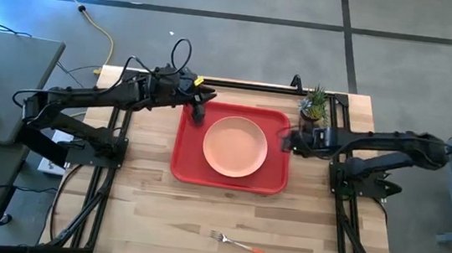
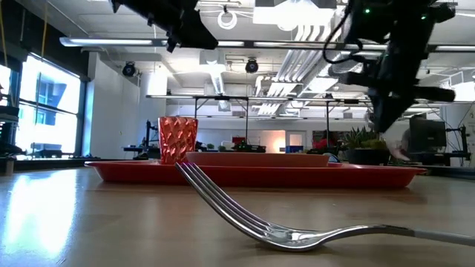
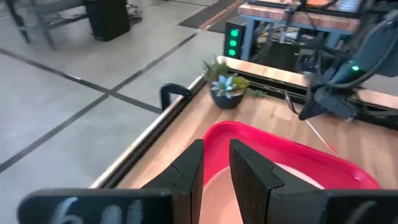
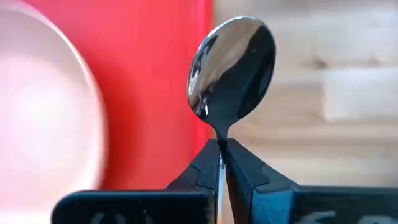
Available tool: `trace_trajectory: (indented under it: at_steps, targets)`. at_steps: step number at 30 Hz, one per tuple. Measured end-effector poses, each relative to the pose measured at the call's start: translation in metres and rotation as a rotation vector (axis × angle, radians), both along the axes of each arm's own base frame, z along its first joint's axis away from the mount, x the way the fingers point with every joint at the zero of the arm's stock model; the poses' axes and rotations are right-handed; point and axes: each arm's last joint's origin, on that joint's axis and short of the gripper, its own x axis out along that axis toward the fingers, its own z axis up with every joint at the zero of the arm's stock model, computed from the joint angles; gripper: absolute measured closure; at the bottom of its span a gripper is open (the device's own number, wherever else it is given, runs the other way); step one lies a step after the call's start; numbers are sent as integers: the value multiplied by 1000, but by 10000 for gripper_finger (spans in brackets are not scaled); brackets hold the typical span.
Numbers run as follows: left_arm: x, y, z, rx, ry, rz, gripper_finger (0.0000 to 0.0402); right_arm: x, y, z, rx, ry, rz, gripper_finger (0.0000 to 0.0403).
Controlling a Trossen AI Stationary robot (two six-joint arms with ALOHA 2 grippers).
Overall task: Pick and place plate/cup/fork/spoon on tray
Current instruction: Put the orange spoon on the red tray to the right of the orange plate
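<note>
Two sets of jaws work at the tray (image 1: 184,166). The right jaws (image 4: 221,152) are clamped on the spoon (image 4: 233,65), its bowl sticking out past their tips over the tray's edge. The left jaws (image 3: 216,163) hover narrowly parted above the tray's far corner, the cup (image 2: 178,139) beneath them. Between both sets, the plate (image 1: 235,146) lies on the tray. The fork (image 1: 236,243) rests on the surface, well apart.
</note>
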Motion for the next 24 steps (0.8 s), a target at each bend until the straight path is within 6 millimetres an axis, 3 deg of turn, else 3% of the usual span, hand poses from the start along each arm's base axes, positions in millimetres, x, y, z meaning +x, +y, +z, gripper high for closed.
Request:
trace_trajectory:
  at_steps: [9,16,24]
  targets:
    - [-1,2,1,-1,-12,19,337,38,-37,-28,21,-74,68,401]
    - [1,-8,1,-30,-10,-12,337,46,-44,-64,141,76,170,402]
    - [3,-19,-4,-45,42,-53,337,46,-45,-65,110,96,163,370]
